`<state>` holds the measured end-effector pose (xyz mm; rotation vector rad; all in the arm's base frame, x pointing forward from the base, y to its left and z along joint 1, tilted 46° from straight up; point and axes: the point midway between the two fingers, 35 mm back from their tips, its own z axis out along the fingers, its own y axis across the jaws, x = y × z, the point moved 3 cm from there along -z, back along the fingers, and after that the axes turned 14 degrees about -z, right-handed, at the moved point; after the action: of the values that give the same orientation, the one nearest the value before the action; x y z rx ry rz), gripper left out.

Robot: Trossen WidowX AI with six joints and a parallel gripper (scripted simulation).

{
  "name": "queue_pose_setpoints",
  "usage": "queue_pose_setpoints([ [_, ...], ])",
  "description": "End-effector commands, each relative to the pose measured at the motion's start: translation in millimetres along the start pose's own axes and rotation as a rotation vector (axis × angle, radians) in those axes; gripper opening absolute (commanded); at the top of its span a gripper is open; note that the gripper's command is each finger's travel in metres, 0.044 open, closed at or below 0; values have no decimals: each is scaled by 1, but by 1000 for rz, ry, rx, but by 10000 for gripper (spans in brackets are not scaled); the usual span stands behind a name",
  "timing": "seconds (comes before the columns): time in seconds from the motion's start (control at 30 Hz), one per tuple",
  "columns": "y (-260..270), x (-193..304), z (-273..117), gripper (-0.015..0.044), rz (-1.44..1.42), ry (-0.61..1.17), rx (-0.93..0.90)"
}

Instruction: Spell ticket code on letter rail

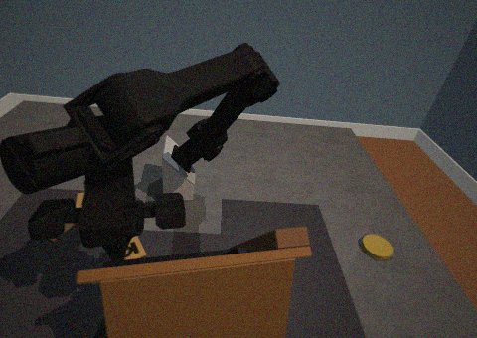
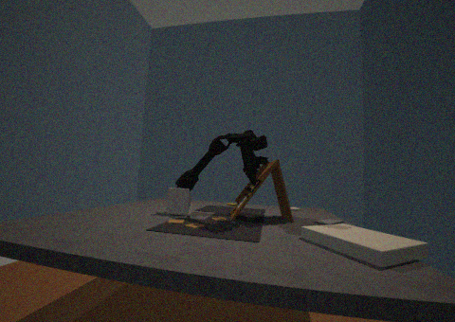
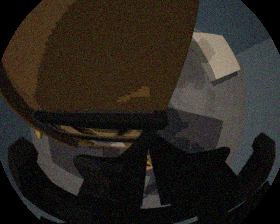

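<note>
The wooden board (image 1: 197, 298) (image 2: 282, 196) (image 3: 106, 60) stands tilted like an easel; the top camera sees its back. My gripper (image 1: 118, 255) (image 2: 256, 182) (image 3: 147, 132) is shut, with nothing seen between its fingers, and points down at the board's letter side, near its upper part. Contact cannot be told. In the wrist view, pale tile faces (image 3: 91, 133) show in a narrow band under the dark bar; their letters are unreadable. A loose K tile (image 1: 134, 249) lies beyond the board. Other loose tiles (image 2: 175, 221) (image 2: 193, 225) (image 2: 218, 218) lie on the mat. The ticket's code is not readable.
A dark mat (image 1: 276, 214) (image 2: 249, 234) lies under the board and tiles. A pale block (image 2: 178, 201) stands by the arm's base. A white box (image 2: 363, 241) (image 3: 220, 59) lies behind the board. A yellow disc (image 1: 377, 248) lies on the counter (image 2: 112, 237).
</note>
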<state>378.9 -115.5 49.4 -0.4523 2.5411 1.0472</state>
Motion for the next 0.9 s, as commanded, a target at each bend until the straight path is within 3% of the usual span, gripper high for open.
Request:
queue_pose_setpoints([
  [0.0,2,0,1,0,6,-2,-5],
  [0.87,5,19,-22,0,7,-1,-5],
])
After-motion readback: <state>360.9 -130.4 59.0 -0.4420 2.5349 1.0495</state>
